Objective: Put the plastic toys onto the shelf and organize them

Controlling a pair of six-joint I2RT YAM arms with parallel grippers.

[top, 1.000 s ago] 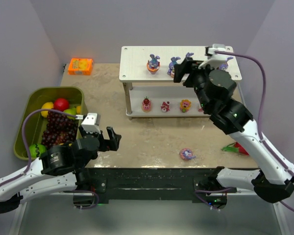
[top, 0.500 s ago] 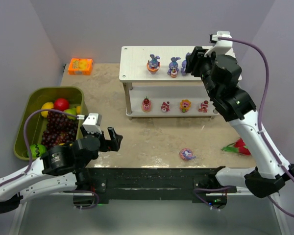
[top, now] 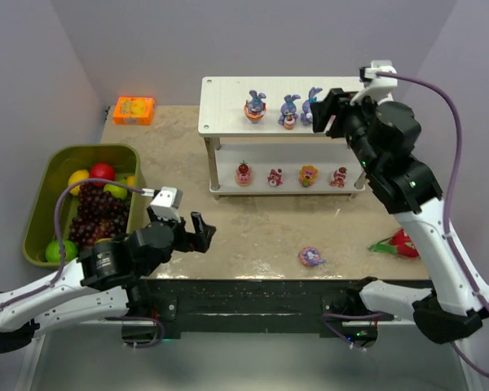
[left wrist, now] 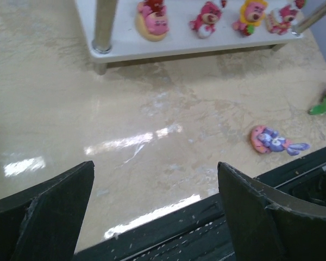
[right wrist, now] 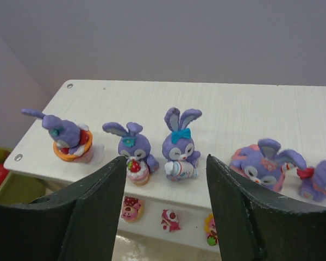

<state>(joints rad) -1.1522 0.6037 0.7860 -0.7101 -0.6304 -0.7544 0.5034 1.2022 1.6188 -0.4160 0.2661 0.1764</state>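
On the beige table (top: 253, 228), one bunny (top: 311, 257) lies lower centre, off the shelf (top: 224, 102). Likely light, hard, slick: pinch its pink base. Your left gripper (top: 199, 234) and right gripper (top: 322, 114) both gape empty.

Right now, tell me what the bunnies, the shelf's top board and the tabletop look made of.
Bunnies: likely moulded plastic, smooth, faintly glossy flat colours. Top board: pale wood or laminate, matte, fine grain streaks. Tabletop: beige stone-look, maybe laminate, polished; bright glare patches.

I read left gripper (top: 199, 235) low, arm folded, fingers spread wide; right gripper (top: 324, 111) high, arm extended, fingers apart, wrist seemingly near level.
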